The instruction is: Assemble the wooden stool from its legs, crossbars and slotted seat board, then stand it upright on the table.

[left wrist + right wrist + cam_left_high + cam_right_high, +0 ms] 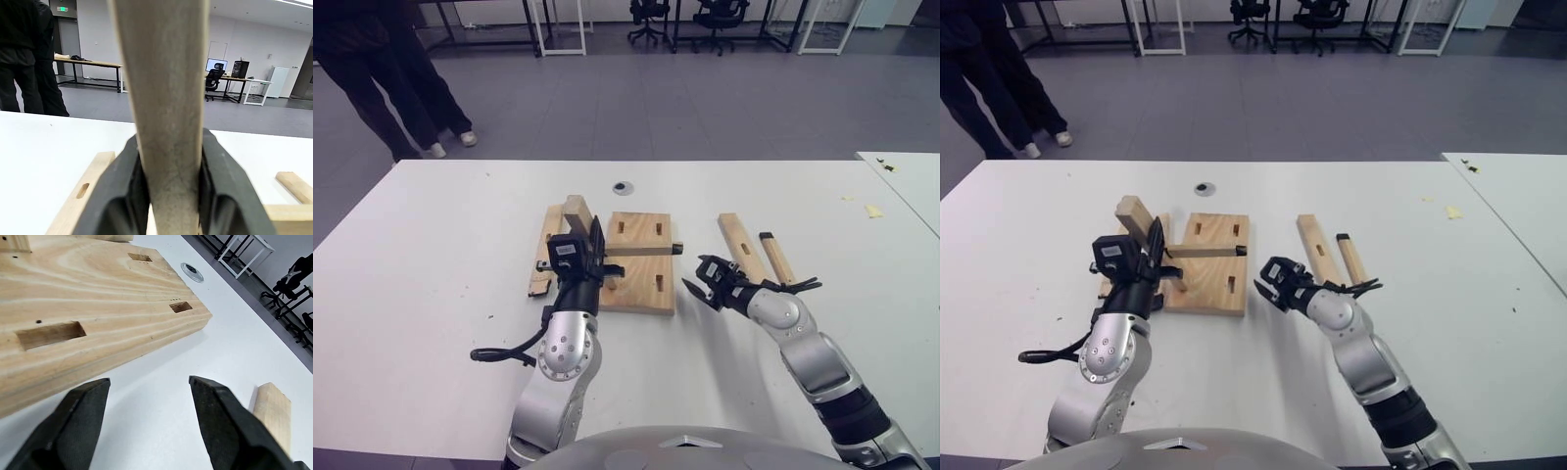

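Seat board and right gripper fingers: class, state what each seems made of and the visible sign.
Seat board: pale wood, apparently unvarnished, perhaps pine; wavy grain lines, matte face, raw-cut slots. Fingers of the right gripper: probably black rubber or plastic; dull, finely textured surface.

Seat board (641, 279) is lying mid-table (431, 255), crossbar (646, 250) held up above it. Left gripper (585, 245) is sitting at its left edge, clamping a leg (576, 209); second leg (548, 235) is lying further left. Right gripper (698, 279) is sitting just right of the board, fingers apart; long piece (741, 247) and short piece (775, 257) are lying farther right.
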{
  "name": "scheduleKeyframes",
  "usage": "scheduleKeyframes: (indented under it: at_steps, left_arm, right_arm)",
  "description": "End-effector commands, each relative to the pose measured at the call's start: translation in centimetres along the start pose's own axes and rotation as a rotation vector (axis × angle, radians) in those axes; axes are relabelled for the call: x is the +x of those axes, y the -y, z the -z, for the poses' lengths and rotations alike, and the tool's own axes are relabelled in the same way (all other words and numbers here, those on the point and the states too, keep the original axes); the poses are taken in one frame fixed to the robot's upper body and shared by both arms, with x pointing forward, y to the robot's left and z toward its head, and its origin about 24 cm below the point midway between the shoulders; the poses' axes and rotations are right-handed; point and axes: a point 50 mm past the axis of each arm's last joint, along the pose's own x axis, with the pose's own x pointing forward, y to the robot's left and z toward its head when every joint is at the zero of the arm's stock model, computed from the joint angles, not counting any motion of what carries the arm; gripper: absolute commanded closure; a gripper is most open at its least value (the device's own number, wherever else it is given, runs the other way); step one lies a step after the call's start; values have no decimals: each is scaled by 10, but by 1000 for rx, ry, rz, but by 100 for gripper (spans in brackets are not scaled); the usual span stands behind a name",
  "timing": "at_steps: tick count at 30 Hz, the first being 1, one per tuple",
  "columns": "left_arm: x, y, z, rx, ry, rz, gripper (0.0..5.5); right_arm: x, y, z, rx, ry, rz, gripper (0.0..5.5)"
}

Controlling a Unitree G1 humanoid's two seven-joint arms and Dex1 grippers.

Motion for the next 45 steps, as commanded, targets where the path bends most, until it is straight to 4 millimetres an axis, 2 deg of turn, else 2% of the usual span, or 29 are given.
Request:
scheduleKeyframes:
  at_steps: [1, 2, 3, 9, 14, 16, 19, 21, 23, 25, 28, 32, 36, 39, 45]
  left_arm:
    - [-8, 18, 24, -49, -185, 96, 449]
    - [-7, 19, 19, -58, -170, 103, 449]
    - [-6, 19, 14, -66, -153, 110, 411]
    - [7, 15, -16, -86, -55, 147, 311]
    - [5, 13, -35, -106, 5, 269, 221]
    - [7, 2, -53, -88, 82, 296, 191]
    - [17, -20, -92, -40, 261, 294, 129]
    - [21, -32, -114, -37, 358, 299, 129]
    - [25, -53, -125, -58, 408, 239, 129]
    - [32, -79, -120, -66, 374, 125, 129]
    - [39, -94, -83, -33, 144, 49, 129]
    - [20, -76, -19, -34, -202, 120, 129]
    - [1, -68, 21, 19, -405, 103, 129]
    - [-10, -68, 38, 46, -480, 93, 129]
    - [-10, -69, 46, 21, -558, 100, 129]
  right_arm:
    - [-2, 14, -1, -3, 2, 67, 248]
    - [-2, 16, 0, 1, 3, 76, 248]
    - [-2, 16, 0, 4, 3, 83, 248]
    - [-1, 12, 1, 41, 15, 112, 248]
    - [-3, 7, 10, 79, -12, 149, 248]
    - [-6, 9, 15, 93, -27, 182, 248]
    - [-9, 14, 24, 113, -50, 236, 248]
    - [-12, 16, 29, 126, -63, 267, 248]
    - [-15, 23, 36, 130, -81, 301, 248]
    - [-20, 31, 41, 128, -96, 332, 248]
    - [-20, 38, 45, 118, -103, 347, 248]
    - [-21, 40, 49, 123, -110, 345, 248]
    - [-20, 42, 53, 119, -120, 338, 248]
    - [-19, 42, 54, 118, -120, 331, 248]
    - [-17, 40, 54, 123, -121, 326, 248]
